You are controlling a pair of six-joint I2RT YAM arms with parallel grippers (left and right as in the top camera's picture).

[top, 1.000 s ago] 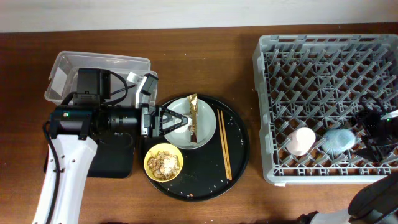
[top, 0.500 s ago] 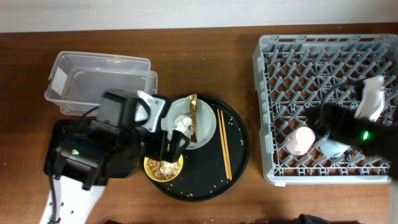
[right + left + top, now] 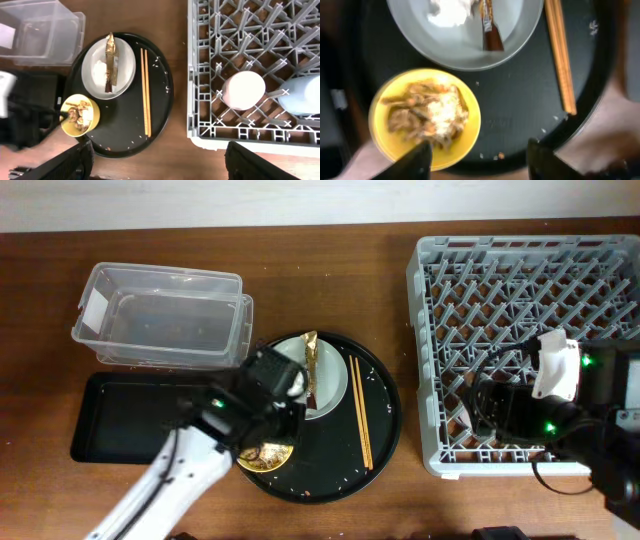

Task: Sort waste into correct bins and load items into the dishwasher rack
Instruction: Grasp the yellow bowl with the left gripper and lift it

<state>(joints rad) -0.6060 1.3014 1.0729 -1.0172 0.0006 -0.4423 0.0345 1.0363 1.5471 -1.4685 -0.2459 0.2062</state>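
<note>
The left gripper (image 3: 479, 160) hovers over the round black tray (image 3: 520, 117), jaws apart and empty. One finger is above the rim of the yellow bowl (image 3: 465, 127), probably to lift its food scraps (image 3: 422, 115) binward. The tissue (image 3: 451, 10) and foil wrapper (image 3: 489, 30) lie on the plate (image 3: 520, 25), with the chopsticks (image 3: 560, 55) alongside. The right gripper (image 3: 162, 161), spread and empty, hangs above the dishwasher rack (image 3: 192, 75), which holds the pink cup (image 3: 243, 90) and blue cup (image 3: 300, 95).

A bare strip of brown wooden table (image 3: 395, 330) runs between the large round black tray (image 3: 380, 420) and the square light-grey lattice rack (image 3: 500, 280). The white-and-black left arm (image 3: 190, 460) overhangs the tray's left side and the yellow bowl (image 3: 471, 127); the black right arm (image 3: 520, 415) covers the rack's near-right cells — its far rows lie exposed
</note>
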